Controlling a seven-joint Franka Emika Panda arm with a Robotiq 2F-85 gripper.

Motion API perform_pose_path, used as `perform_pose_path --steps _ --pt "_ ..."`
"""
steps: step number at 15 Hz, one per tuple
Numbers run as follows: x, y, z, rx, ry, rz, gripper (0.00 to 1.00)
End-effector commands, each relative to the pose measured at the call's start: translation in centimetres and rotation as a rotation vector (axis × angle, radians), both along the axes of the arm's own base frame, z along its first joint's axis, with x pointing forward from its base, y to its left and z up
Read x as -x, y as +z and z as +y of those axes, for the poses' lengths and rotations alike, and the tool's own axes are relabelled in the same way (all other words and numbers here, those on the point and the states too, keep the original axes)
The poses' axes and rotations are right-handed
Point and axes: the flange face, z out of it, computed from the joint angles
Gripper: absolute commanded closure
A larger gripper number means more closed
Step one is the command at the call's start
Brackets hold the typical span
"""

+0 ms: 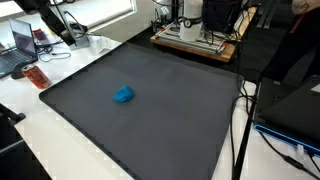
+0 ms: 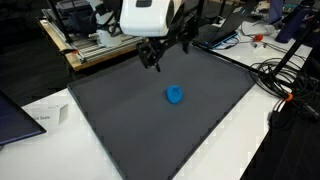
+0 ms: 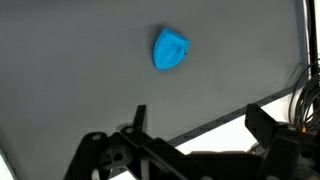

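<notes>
A small blue object [image 1: 123, 95] lies alone on the dark grey mat [image 1: 170, 120], seen in both exterior views [image 2: 174, 95]. My gripper [image 2: 155, 55] hangs above the mat's near side in the second exterior view, a short way in front of the blue object and apart from it. In the wrist view the blue object [image 3: 170, 50] sits well ahead of the gripper [image 3: 200, 122], whose two fingers [image 3: 138, 118] stand wide apart with only mat and white table between them. The gripper is open and holds nothing.
The mat covers a white table [image 1: 60, 120]. A laptop [image 1: 20, 40] and a red item [image 1: 37, 77] sit at one corner. The robot's wooden base [image 1: 195, 42] stands behind the mat. Cables [image 2: 290, 80] trail beside the mat, and a dark folder [image 2: 15, 120] lies off it.
</notes>
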Motion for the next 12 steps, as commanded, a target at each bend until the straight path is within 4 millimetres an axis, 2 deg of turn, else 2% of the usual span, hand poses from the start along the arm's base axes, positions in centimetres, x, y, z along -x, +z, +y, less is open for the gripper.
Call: perform_pose_path --steps 1,6,12 --pt "1.3 -1.6 -1.2 -0.025 0.085 -0.044 0.00" --pt "3.9 -3.7 -2.2 -0.035 0.168 -0.072 0.00" --pt "8.0 -4.5 -3.2 -0.047 0.186 -0.129 0.00"
